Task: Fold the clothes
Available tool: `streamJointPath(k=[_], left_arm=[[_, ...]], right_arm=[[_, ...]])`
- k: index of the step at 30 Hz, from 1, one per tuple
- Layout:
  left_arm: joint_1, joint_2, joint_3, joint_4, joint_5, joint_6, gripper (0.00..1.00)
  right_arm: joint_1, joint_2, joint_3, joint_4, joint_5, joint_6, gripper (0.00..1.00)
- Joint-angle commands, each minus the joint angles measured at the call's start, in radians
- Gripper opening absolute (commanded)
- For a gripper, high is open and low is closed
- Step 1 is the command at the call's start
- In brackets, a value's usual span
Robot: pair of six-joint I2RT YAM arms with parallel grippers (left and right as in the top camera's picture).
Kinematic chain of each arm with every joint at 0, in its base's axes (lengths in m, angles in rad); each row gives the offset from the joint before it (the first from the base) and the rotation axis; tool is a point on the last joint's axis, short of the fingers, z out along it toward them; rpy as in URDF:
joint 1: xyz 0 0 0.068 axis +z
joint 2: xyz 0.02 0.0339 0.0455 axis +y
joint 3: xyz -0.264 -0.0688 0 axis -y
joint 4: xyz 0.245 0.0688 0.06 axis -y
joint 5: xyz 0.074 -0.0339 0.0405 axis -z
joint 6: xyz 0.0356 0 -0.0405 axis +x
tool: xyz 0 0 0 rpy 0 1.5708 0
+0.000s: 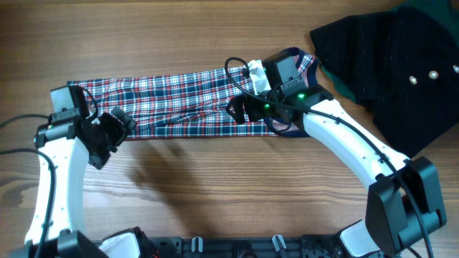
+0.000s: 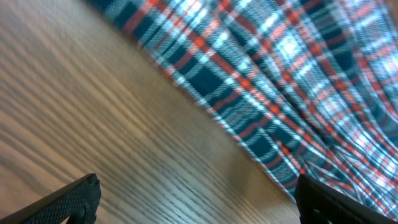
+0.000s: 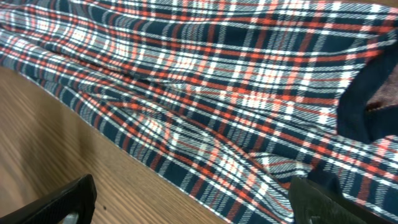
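Observation:
The clothes (image 1: 179, 97) are a red, white and navy plaid garment lying as a long flat band across the table's middle. My left gripper (image 1: 117, 132) hovers at the band's near left edge; in the left wrist view it (image 2: 199, 205) stands open over bare wood, with the plaid (image 2: 280, 81) just beyond. My right gripper (image 1: 238, 110) is over the band's right part, open and holding nothing. In the right wrist view it (image 3: 199, 208) spans the plaid's near edge (image 3: 205, 124), with navy trim (image 3: 354, 106) at the right.
A black garment with small metal studs (image 1: 401, 64) lies heaped at the back right, over dark green fabric (image 1: 434, 11). It touches the plaid's right end. Bare wooden table (image 1: 215, 186) runs along the front, between the two arm bases.

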Motion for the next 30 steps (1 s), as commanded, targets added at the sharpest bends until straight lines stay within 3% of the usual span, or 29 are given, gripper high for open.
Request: streamJointPath(k=[1, 2, 4, 5, 9, 18, 30], left_arm=[[0.001, 0.036, -0.086, 0.067, -0.003, -0.233, 0.81], [0.001, 0.036, -0.095, 0.098, -0.003, -0.236, 0.63], [0.001, 0.036, -0.095, 0.121, -0.008, -0.235, 0.16], [0.003, 0.036, -0.095, 0.128, -0.019, -0.235, 0.04], [0.035, 0.036, -0.118, 0.181, -0.117, -0.235, 0.04], [0.174, 0.037, -0.239, 0.341, -0.104, -0.236, 0.04], [0.180, 0.098, -0.331, 0.614, -0.131, -0.236, 0.04]], right_arm=[[-0.003, -0.003, 0.017, -0.008, 0.031, 0.021, 1.00], [-0.003, -0.003, 0.017, -0.011, 0.032, 0.020, 1.00], [-0.003, -0.003, 0.017, -0.012, 0.032, 0.018, 1.00], [-0.003, -0.003, 0.017, -0.012, 0.032, 0.019, 1.00], [-0.003, -0.003, 0.017, -0.022, 0.031, 0.022, 1.00], [-0.003, -0.003, 0.017, -0.056, 0.033, 0.026, 1.00], [-0.003, -0.003, 0.017, -0.090, 0.043, 0.048, 1.00]])
